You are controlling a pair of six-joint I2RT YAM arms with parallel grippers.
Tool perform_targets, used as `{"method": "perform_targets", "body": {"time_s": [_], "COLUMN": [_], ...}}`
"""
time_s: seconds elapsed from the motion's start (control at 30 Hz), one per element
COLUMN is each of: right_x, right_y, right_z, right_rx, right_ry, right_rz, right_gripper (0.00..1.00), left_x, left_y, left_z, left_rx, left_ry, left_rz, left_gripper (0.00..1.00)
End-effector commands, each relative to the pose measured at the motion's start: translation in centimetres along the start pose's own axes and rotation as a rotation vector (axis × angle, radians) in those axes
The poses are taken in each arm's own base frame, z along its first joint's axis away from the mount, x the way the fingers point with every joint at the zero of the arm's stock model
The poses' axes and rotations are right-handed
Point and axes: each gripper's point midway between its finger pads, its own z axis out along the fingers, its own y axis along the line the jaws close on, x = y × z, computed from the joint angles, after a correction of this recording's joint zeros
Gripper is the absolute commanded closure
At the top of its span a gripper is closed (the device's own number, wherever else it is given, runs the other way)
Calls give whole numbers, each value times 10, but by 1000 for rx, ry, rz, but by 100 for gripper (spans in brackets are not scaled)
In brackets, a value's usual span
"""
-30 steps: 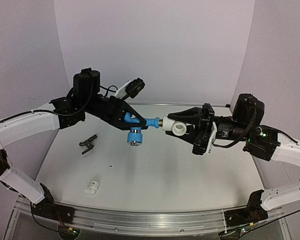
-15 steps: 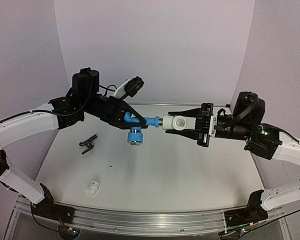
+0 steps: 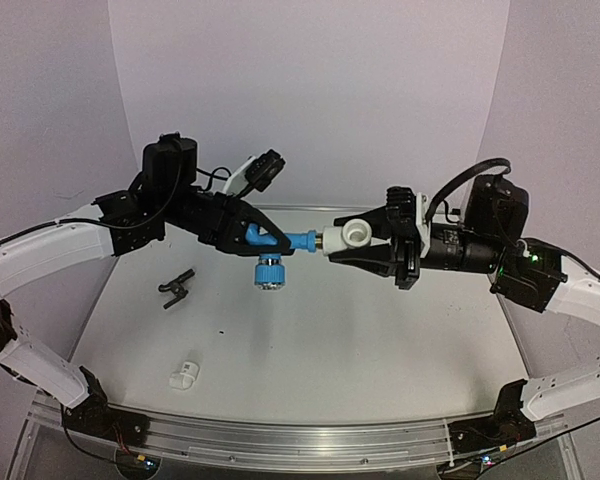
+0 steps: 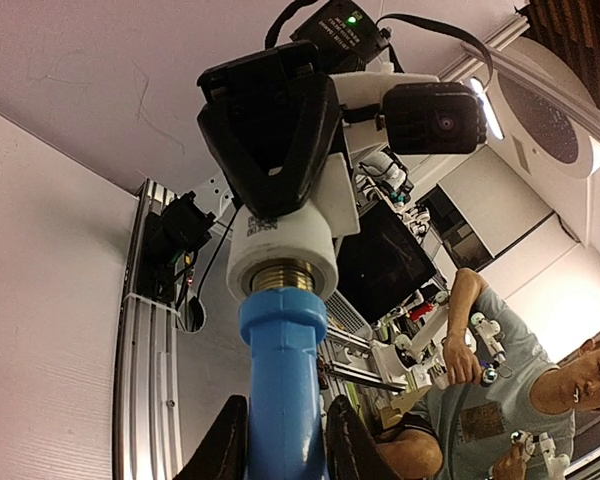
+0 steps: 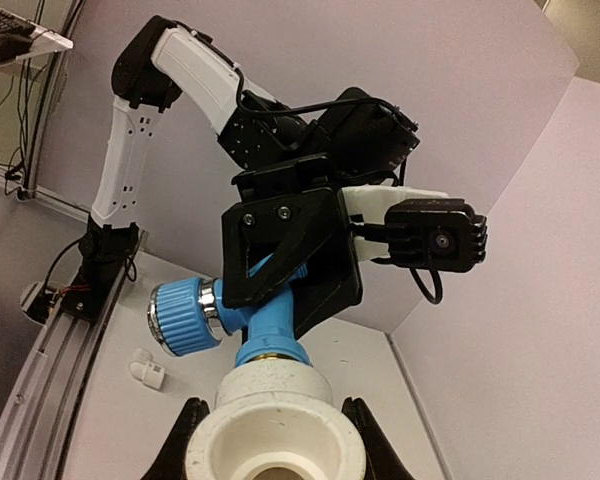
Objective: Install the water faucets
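Above the tabletop (image 3: 320, 340), you have both arms held up and facing each other. Your left end effector (image 3: 263, 238) is clamped tight on the blue water faucet (image 3: 300, 241). It grips the curved body, with the ribbed knob hanging below the fingers and the stem pointing toward the right arm. Your right end effector (image 3: 340, 240) is closed around a white pipe fitting (image 3: 356, 236). The stem's tip sits against the fitting's mouth, and a band of brass thread shows at the joint. Down on the tabletop lie a small black part (image 3: 177, 288) and a second white fitting (image 3: 184, 374), apart from each other.
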Motion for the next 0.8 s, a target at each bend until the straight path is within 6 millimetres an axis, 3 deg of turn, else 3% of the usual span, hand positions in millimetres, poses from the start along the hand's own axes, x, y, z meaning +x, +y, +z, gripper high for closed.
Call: {"method": "perform_targets", "body": {"time_s": [0.0, 0.47, 0.77], "right_x": [-55, -52, -45], "right_y": [-19, -12, -2], "right_z": [-1, 6, 11], "right_rx": [24, -58, -125], "right_ry": [-147, -127, -92], "right_rz": [139, 587, 773], "right_gripper": [100, 100, 100], "left_x": [-17, -14, -13], "left_y": [-13, -7, -2], "left_z": [-3, -8, -19], "left_rx": [-45, -129, -272], "left_ry": [-49, -50, -51], "left_rz": [102, 199, 342], "left_gripper": [100, 100, 100]}}
